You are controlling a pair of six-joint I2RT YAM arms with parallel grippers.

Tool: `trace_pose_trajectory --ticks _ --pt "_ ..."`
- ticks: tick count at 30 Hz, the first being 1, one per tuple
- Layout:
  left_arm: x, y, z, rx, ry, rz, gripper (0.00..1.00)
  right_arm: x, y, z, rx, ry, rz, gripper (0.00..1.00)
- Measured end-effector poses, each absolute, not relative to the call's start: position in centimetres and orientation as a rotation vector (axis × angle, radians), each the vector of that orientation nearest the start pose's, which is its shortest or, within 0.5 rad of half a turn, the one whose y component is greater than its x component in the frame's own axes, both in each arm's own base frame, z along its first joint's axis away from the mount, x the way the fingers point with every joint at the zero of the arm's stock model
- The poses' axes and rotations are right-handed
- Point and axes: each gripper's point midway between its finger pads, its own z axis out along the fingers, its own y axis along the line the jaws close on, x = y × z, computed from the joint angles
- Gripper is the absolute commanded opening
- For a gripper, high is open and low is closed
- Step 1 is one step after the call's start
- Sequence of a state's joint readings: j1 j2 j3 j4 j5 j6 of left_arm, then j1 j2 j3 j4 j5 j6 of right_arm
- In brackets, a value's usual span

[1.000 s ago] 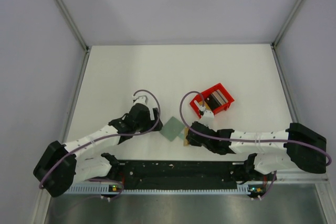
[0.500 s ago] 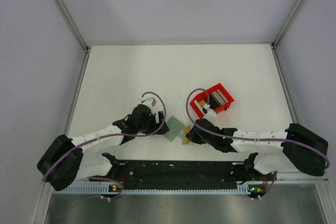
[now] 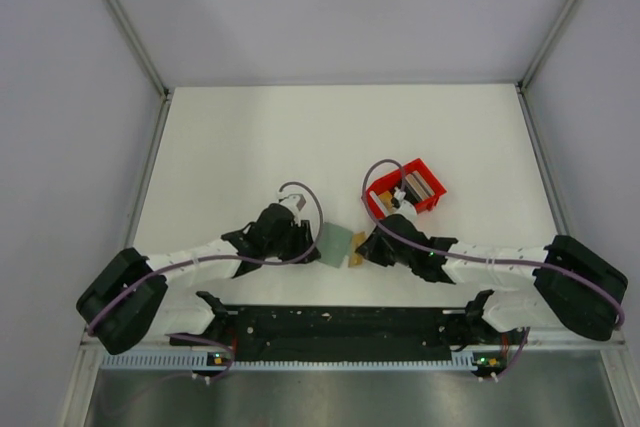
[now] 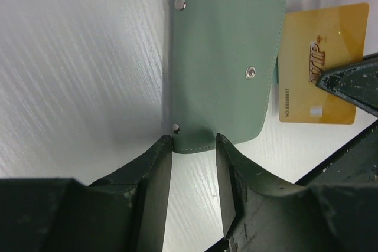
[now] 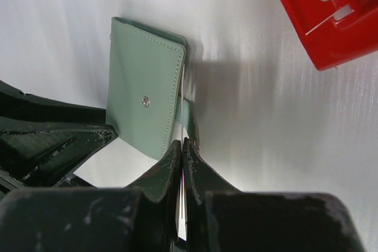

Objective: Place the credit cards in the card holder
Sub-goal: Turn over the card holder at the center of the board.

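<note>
Top external view: both arms have closed in on the card holder (image 4: 227,57) from either side.
Left gripper (image 4: 192,141): fingers parted, with the holder's near corner just between the tips.
Right gripper (image 5: 182,143): pinched shut on the gold card (image 4: 319,45), which is brought against the holder's edge.
Card holder: flat on the table (image 4: 71,57), folded shut, snap uppermost.
Further cards (image 3: 420,185): apparently stacked in the red bin (image 5: 313,42).
Consequence: the card can be inserted straight in at the holder's open edge.

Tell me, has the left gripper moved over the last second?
Yes: the left gripper has shifted right, away from the table's left rail, up to the wallet.
</note>
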State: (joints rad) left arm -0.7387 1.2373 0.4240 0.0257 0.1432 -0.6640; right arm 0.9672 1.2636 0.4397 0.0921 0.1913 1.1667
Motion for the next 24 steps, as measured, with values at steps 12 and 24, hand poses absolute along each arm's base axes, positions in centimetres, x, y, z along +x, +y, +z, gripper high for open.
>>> trace_pose_trajectory --ticks 12,24 --pt "16.9 -25.1 2.9 0.219 2.517 -0.872 0.36 18.4 28.1 4.7 0.227 2.438 0.884 0.0" --pt "18.2 -24.2 3.0 0.186 2.504 -0.765 0.54 19.5 30.9 8.1 0.09 2.388 0.965 0.0"
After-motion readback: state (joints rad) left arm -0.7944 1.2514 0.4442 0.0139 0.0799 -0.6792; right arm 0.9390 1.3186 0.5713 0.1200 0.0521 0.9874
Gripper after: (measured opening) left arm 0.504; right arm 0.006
